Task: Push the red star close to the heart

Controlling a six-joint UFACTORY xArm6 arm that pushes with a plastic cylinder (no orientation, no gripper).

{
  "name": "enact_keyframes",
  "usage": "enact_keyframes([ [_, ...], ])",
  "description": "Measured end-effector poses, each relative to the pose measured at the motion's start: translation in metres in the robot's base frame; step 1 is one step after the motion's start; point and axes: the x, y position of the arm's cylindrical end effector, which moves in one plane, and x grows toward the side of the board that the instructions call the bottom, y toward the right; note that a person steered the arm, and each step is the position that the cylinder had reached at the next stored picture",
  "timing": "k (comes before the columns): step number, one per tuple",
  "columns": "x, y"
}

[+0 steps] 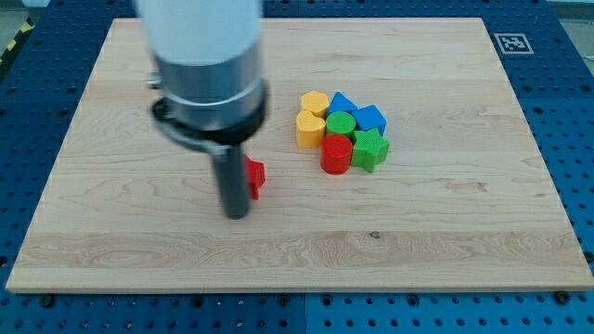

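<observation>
The red star (256, 176) lies on the wooden board (445, 223), left of the block cluster and partly hidden behind my rod. My tip (237, 215) touches the board just left of and below the star, right against it. The yellow heart (310, 129) sits at the cluster's left side, right of the star with a gap between them. A yellow block (316, 101) sits just above the heart.
The cluster also holds a red cylinder (336, 154), a green cylinder (341, 122), a green star (369, 149) and two blue blocks (342, 102) (369, 118). The arm's grey body (204, 65) hides the board's upper left. A fiducial tag (511, 43) marks the top right corner.
</observation>
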Motion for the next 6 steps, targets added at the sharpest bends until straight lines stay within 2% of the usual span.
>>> enact_keyframes([
  [1, -0.014, -0.027],
  [2, -0.021, 0.028],
  [4, -0.040, 0.041],
  [6, -0.041, 0.087],
])
